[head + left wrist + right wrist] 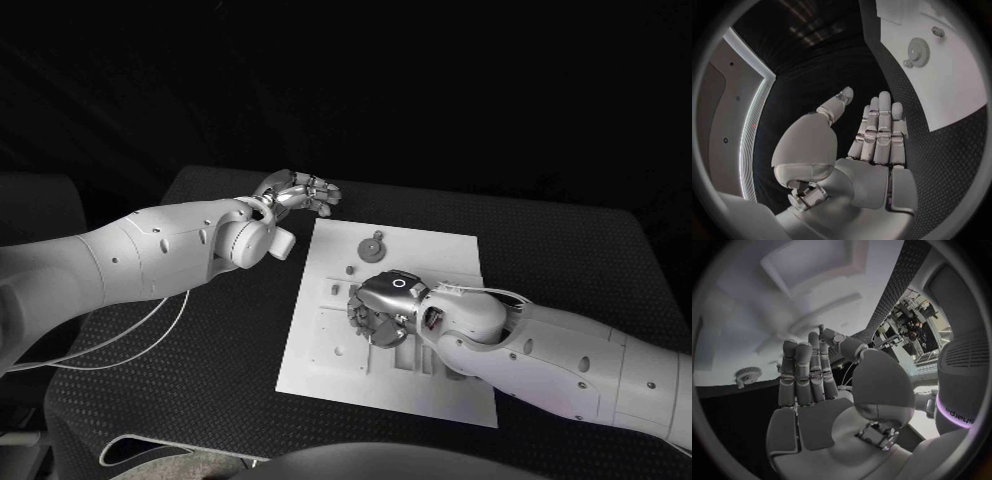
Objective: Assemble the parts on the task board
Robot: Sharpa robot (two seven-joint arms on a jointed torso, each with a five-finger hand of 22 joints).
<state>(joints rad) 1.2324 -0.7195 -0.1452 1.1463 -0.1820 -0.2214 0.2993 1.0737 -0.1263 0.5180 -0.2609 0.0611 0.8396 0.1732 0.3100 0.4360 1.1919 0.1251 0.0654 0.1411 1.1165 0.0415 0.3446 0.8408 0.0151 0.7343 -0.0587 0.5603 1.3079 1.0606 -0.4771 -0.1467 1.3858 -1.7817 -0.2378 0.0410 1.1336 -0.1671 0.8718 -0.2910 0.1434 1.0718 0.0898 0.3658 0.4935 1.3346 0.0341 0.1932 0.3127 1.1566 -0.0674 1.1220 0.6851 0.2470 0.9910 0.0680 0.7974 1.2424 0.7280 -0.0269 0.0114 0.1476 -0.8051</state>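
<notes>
White task board (433, 255) lies mid-table, long axis running away from the robot. Gear part (374, 246) sits flat near its far end. Right hand (387, 305) hovers over board centre, fingers curled, empty. Left hand (296, 192) off the far-left corner, fingers extended, holding nothing.

the task board (433, 250) lies in the middle of the table (577, 240). a gear part (374, 245) sits on the board near its far edge. the right hand (387, 305) is over the board's middle, nearer than the gear. the left hand (299, 192) is off the board, beyond its far left corner, above the table.
</notes>
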